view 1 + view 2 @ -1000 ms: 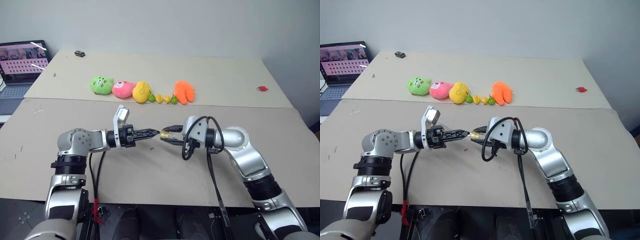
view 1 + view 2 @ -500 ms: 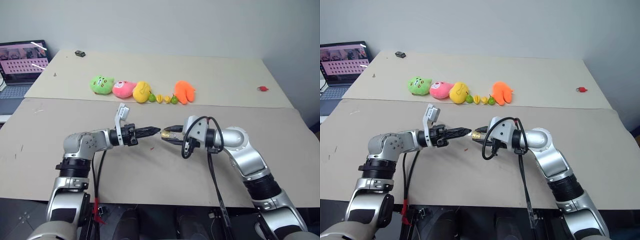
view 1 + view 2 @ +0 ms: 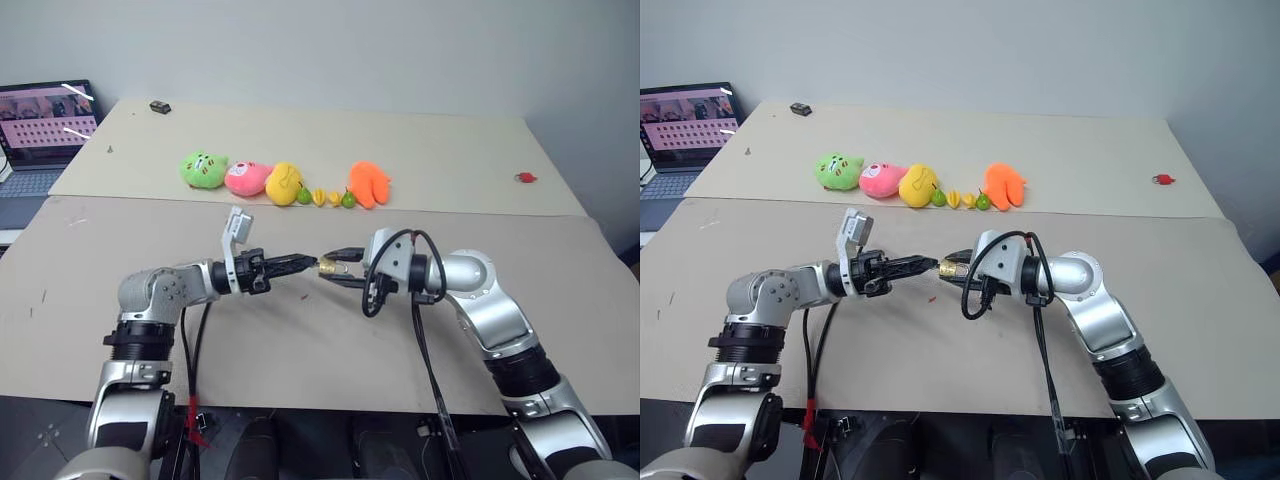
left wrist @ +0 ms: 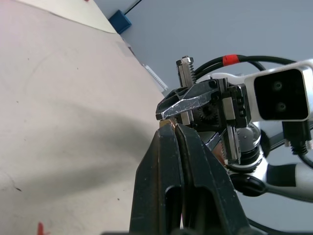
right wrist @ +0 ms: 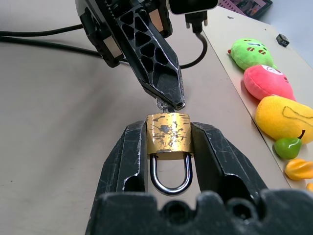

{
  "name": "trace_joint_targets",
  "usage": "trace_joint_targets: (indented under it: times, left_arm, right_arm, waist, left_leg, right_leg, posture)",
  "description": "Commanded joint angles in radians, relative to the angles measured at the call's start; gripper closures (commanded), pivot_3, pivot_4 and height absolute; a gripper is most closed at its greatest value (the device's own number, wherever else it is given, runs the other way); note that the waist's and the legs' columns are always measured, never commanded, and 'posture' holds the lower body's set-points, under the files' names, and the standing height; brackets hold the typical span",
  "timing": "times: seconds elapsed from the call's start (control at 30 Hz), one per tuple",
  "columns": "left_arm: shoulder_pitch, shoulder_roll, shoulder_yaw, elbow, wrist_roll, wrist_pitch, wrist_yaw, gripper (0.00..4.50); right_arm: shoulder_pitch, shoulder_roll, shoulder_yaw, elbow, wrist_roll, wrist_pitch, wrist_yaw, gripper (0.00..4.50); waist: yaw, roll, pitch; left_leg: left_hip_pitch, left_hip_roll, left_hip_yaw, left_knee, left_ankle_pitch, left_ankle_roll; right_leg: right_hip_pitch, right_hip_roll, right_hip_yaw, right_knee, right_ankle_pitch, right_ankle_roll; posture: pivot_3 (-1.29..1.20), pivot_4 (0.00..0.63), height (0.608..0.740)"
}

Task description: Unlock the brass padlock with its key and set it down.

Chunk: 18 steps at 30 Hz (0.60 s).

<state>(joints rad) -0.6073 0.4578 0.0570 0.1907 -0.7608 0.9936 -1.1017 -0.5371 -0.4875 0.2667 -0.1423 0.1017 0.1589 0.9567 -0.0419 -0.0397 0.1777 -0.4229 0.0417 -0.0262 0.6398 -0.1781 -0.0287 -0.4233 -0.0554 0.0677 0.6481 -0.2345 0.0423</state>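
The brass padlock (image 5: 168, 136) is pinched by its sides in my right gripper (image 5: 168, 131), which is shut on it above the near table. Its silvery shackle (image 5: 169, 174) points back toward the right wrist and looks closed. My left gripper (image 3: 312, 263) comes in level from the left and its tips meet the padlock's keyhole end. It is shut on the key (image 5: 161, 104), a small silvery piece showing at its fingertips (image 5: 172, 95) right against the padlock's body. The key's blade is hidden.
A row of plush toys lies on the far table: green (image 3: 204, 168), pink (image 3: 246, 178), yellow (image 3: 283, 183) and orange (image 3: 367, 184), with small toy fruits (image 3: 322, 197) between them. A small red object (image 3: 524, 177) sits far right and a laptop (image 3: 42, 130) far left.
My left wrist has rolled about its own pointing line, and its white camera mount has tilted. Both hands have stayed in place, tips still meeting at the padlock.
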Motion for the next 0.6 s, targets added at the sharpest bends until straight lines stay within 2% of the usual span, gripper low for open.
trace_joint_targets:
  times: [0.03,0.3,0.4,0.5,0.6]
  left_arm:
    - [0.02,0.017,-0.069,-0.081,0.062,-0.15,-0.096,4.43]
    - [0.061,0.051,-0.172,-0.102,0.245,-0.548,-0.263,4.43]
    - [0.048,0.049,-0.172,-0.071,0.257,-0.57,-0.268,4.43]
    - [0.007,0.039,-0.147,-0.041,0.201,-0.382,-0.198,4.43]
    - [-0.066,-0.007,-0.046,0.036,0.074,-0.07,-0.061,4.43]
  right_arm:
    - [-0.024,0.005,-0.017,-0.01,0.007,-0.017,-0.009,3.57]
    - [-0.029,0.015,-0.021,-0.009,0.012,-0.01,-0.01,3.57]
    - [-0.026,0.017,-0.02,-0.013,0.011,-0.008,-0.011,3.57]
    - [-0.024,0.018,-0.019,-0.017,0.01,-0.006,-0.012,3.57]
    - [-0.021,0.017,-0.019,-0.017,0.007,-0.008,-0.013,3.57]
  waist:
    - [0.0,0.0,0.0]
    - [0.002,0.0,0.0]
    - [0.002,0.0,0.0]
    - [0.005,0.0,0.0]
    - [0.008,0.0,0.0]
  left_leg:
    - [0.0,0.0,0.0,0.0,0.0,0.0]
    - [0.0,0.0,0.0,0.0,0.0,0.0]
    - [0.0,0.0,0.0,0.0,0.0,0.0]
    - [0.0,0.0,0.0,0.0,0.0,0.0]
    - [-0.001,0.0,0.0,0.0,0.0,0.0]
  right_leg:
    - [0.0,0.0,0.0,0.0,0.0,0.0]
    - [0.0,0.0,0.0,0.0,0.0,0.0]
    - [0.0,0.0,0.0,0.0,0.0,0.0]
    - [0.0,0.0,0.0,0.0,0.0,0.0]
    - [0.0,0.0,0.0,0.0,-0.001,0.002]
  posture:
    - [0.0,0.15,0.722]
    - [0.0,0.15,0.722]
    - [0.0,0.15,0.722]
    - [0.0,0.15,0.722]
    - [0.0,0.15,0.722]
